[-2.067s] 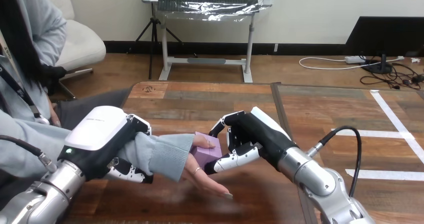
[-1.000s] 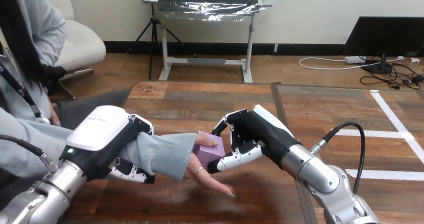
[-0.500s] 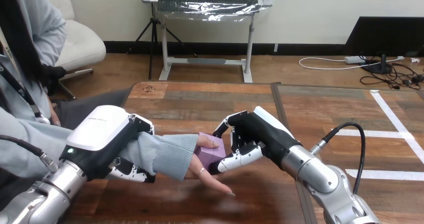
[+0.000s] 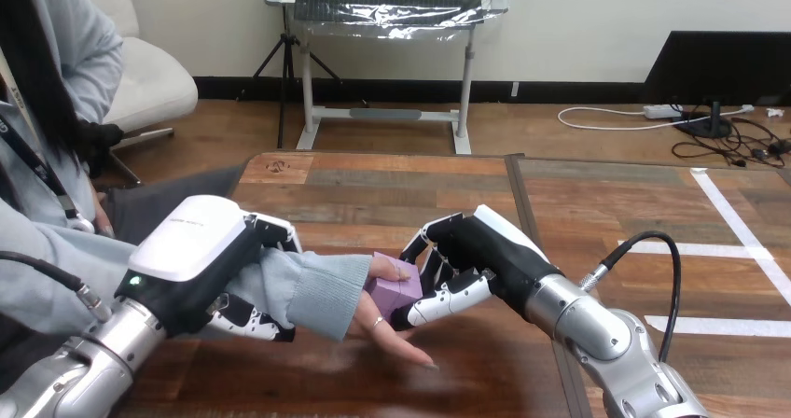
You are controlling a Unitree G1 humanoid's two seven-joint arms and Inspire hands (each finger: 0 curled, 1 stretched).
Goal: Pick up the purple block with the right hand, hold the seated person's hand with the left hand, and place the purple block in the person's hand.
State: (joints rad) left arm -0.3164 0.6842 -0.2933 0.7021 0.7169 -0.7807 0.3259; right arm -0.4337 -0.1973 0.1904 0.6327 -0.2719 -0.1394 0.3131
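Note:
The purple block [image 4: 395,288] rests in the person's hand [image 4: 382,329], whose thumb lies on top of it. My right hand [image 4: 476,255] is at the block's right side, thumb and fingers curled against it. My left hand [image 4: 201,264] is wrapped round the person's forearm at the light blue sleeve [image 4: 312,292], fingers curled underneath it. The person's hand is turned on its side, fingers reaching toward the table's near edge.
The wooden table [image 4: 373,189] stretches ahead, with a dark seam [image 4: 527,217] down its middle right. The person sits at the left side. A black cable [image 4: 653,278] loops off my right forearm.
The person's hand, the block and both my hands have hardly moved. My grips have just begun to open.

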